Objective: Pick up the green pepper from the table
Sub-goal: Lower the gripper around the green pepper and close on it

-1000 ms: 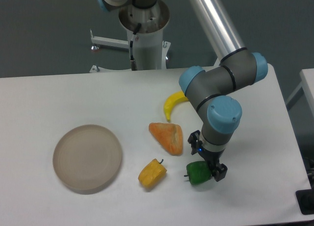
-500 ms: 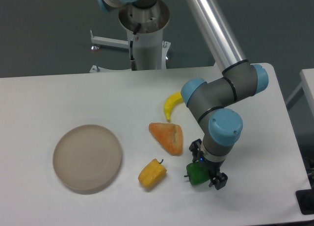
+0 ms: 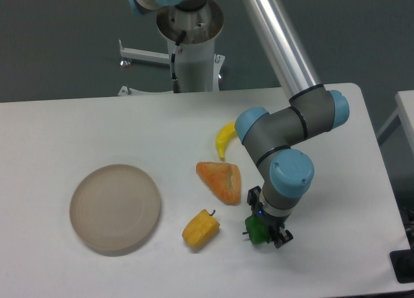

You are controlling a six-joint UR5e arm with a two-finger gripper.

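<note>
The green pepper (image 3: 257,231) lies on the white table (image 3: 77,123) near the front edge, right of centre, with its short dark stem pointing left. My gripper (image 3: 266,225) is lowered straight over it. One finger stands behind the pepper on its left and the other (image 3: 282,237) in front on its right. The jaws straddle the pepper closely, and the gripper is closing on it. The wrist hides most of the pepper's right side. The pepper still rests on the table.
A yellow pepper (image 3: 200,228) lies just left of the green one. An orange wedge (image 3: 221,180) and a banana (image 3: 226,138) lie behind them, by the arm. A round beige plate (image 3: 115,208) sits at the left. The robot base (image 3: 192,49) stands at the back.
The gripper has come down and shifted slightly left over the green pepper, so that the wrist covers more of it. The pepper and the other objects have not moved.
</note>
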